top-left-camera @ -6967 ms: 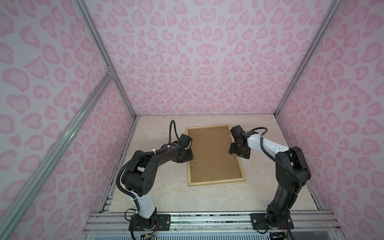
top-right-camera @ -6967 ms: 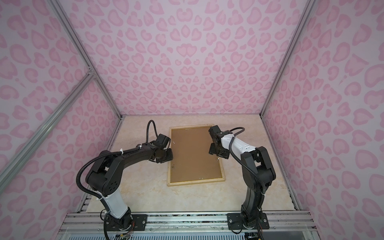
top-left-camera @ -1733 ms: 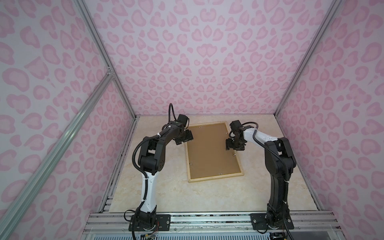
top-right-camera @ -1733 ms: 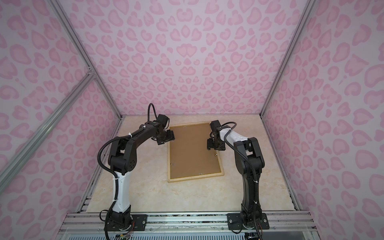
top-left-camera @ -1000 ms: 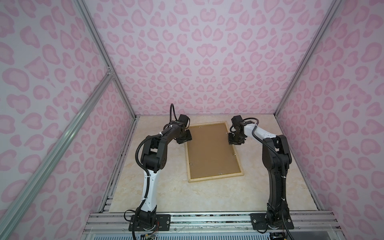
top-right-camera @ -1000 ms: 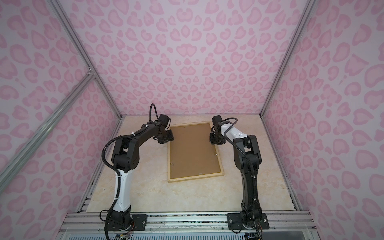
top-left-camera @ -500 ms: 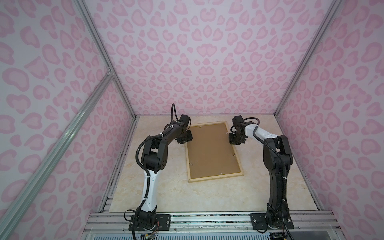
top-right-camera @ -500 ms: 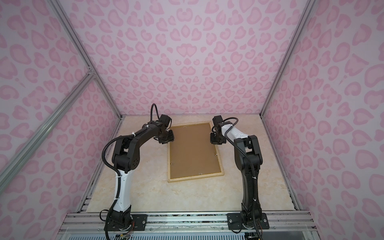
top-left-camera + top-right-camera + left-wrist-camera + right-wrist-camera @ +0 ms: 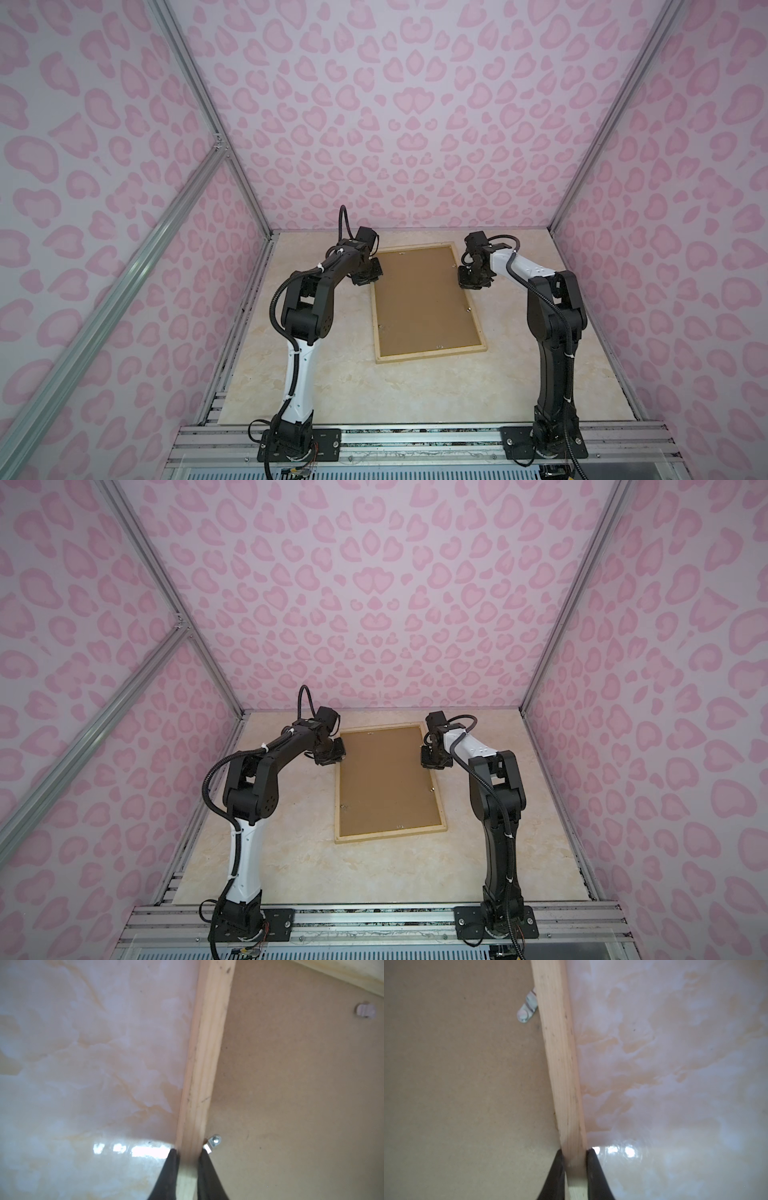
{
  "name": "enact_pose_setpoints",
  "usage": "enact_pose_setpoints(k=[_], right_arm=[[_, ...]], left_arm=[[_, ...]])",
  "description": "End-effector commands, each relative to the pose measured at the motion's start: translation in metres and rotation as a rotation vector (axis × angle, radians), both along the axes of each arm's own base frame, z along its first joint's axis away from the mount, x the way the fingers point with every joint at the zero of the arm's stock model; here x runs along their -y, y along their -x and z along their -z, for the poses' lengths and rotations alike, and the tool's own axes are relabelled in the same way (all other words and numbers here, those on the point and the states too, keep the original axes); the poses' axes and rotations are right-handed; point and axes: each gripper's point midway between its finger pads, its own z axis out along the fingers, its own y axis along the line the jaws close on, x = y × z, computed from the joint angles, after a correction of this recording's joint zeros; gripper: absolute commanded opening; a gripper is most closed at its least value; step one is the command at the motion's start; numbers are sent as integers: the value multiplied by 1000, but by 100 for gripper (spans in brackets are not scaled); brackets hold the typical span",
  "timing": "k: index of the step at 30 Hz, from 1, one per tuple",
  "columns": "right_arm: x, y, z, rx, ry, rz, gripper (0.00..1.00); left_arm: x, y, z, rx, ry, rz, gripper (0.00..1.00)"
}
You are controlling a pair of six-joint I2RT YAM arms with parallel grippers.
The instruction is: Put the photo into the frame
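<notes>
Lying flat and back side up toward the far end of the marbled table point(image 9: 365, 390), the frame point(image 9: 430, 355) shows its brown backing board point(image 9: 419, 299) inside pale wood rails. The left gripper point(image 9: 188, 1152) pinches the frame's left long rail toward its far end, one jaw outside the wood and one inside, just beside a small metal tab point(image 9: 214, 1142). The right gripper point(image 9: 575, 1152) pinches the opposite long rail likewise, jaws pressed against both sides of the wood.
</notes>
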Motion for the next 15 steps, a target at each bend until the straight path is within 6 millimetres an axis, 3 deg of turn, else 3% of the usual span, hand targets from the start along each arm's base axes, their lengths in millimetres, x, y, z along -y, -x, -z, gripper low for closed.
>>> enact_pose_setpoints(k=[1, 6, 8, 15], right_arm=[[8, 26, 24, -119, 35, 19, 13], [6, 25, 24, -120, 25, 14, 13], [5, 25, 25, -122, 19, 13, 13], [3, 26, 25, -128, 11, 12, 13]], left_arm=[[7, -1, 4, -12, 41, -3, 18], [3, 7, -8, 26, 40, 6, 42], [4, 10, -5, 22, 35, 15, 46], [-2, 9, 10, -10, -3, -1, 40]])
